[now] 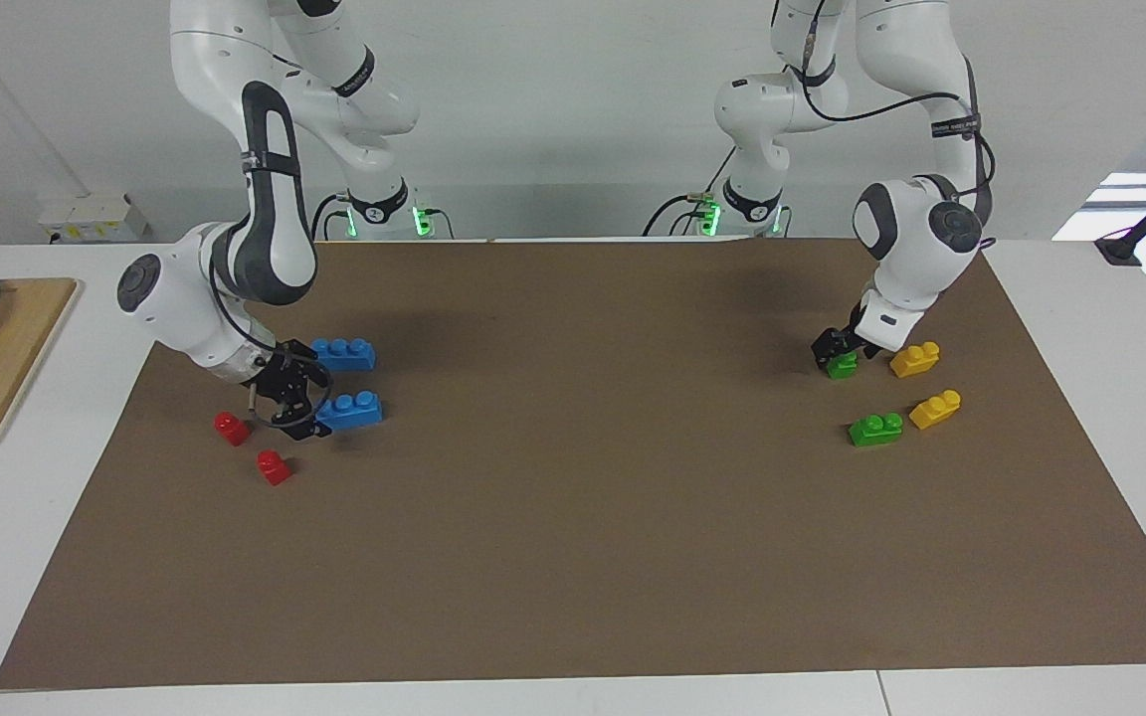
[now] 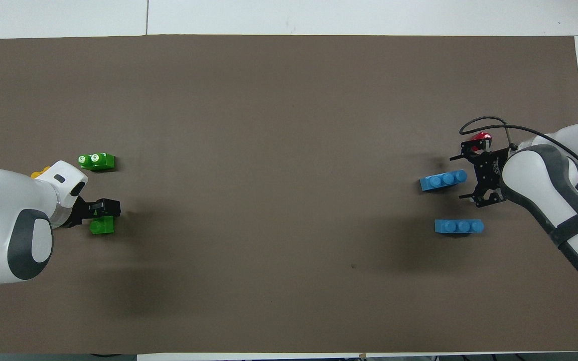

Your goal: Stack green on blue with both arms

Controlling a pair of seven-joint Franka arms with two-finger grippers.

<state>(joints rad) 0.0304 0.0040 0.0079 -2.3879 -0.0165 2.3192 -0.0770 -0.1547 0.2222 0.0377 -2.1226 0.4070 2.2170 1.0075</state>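
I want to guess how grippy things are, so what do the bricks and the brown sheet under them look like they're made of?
Green brick at the left hand and blue brick at the right hand: likely moulded plastic, judging by saturated colour, rounded studs and a slight sheen. Brown sheet: matte, flat, straight cut edges, probably paper or thin card; could be felt.

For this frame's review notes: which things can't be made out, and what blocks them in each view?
- Overhead view: one yellow brick is hidden and the other nearly so, under the left arm's wrist.
- Overhead view: one red brick shows only partly past the right end effector; the other is hidden by that arm.
- Both views: the left end effector covers part of the nearer green brick, so contact is unclear.
- Facing view: the right end effector hides one end of the farther blue brick.
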